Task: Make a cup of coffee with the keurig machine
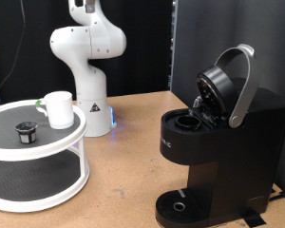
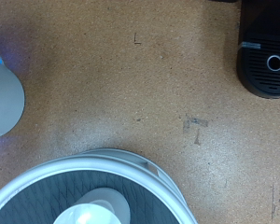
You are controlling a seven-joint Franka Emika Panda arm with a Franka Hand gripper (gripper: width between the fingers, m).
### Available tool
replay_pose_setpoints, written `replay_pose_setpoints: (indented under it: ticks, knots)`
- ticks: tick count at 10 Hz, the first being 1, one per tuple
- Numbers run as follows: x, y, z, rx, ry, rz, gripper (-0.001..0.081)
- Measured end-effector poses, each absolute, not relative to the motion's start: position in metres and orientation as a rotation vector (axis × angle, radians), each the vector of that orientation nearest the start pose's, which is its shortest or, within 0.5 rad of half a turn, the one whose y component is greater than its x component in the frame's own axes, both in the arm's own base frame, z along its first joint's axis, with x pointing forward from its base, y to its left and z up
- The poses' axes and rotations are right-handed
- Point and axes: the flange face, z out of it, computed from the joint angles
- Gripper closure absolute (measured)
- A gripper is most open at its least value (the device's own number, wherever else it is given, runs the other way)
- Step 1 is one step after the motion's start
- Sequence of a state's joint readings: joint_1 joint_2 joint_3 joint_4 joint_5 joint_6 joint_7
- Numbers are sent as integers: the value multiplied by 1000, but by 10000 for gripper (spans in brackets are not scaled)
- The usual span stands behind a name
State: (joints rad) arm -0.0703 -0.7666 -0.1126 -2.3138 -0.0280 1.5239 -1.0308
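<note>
The keurig machine (image 1: 218, 142) stands on the bench (image 1: 123, 152) with its silver-trimmed lid (image 1: 233, 81) swung up and the pod chamber open, and nothing sits on its round drip tray (image 1: 183, 204). The cup (image 1: 57, 109) is well apart from the machine, upright on the top shelf of a white two-tier stand (image 1: 38, 157), with a small dark pod (image 1: 27, 131) lying just beside it on the same shelf.

The gripper itself shows only at the very top edge of the exterior view, cut off. Besides it, only the base and lower links of the white arm (image 1: 90, 57) appear in the exterior view, behind the stand, and the wrist view shows no fingers, so I cannot tell whether they are apart or together. The wrist camera looks straight down from high above: the stand's rim (image 2: 93, 173) and the cup's top (image 2: 103, 207) fill one edge of its picture, and the drip tray (image 2: 269, 65) is at another corner.

Judging from this, the work is at its start. The lid is already up, but pod and cup are both untouched on the stand and nothing is being held. The hand appears to hang over the bench between stand and machine, nearer the stand. A pick from that shelf calls for a descent to it, fingers spread wide enough, and care that the cup and pod, so close together, are not knocked
</note>
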Motion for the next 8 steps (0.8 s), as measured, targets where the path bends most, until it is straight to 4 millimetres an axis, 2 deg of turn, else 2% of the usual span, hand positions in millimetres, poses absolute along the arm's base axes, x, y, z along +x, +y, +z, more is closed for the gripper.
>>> replay_pose_setpoints:
  ticks: [1, 4, 7, 8]
  knots:
    - [300, -78, 597, -2779, -1328, -14, 0]
    - [297, -124, 596, -2767, -1363, -39, 0]
    - [298, -169, 598, -2770, -1420, 23, 0]
    - [302, -177, 598, -2763, -1417, 44, 0]
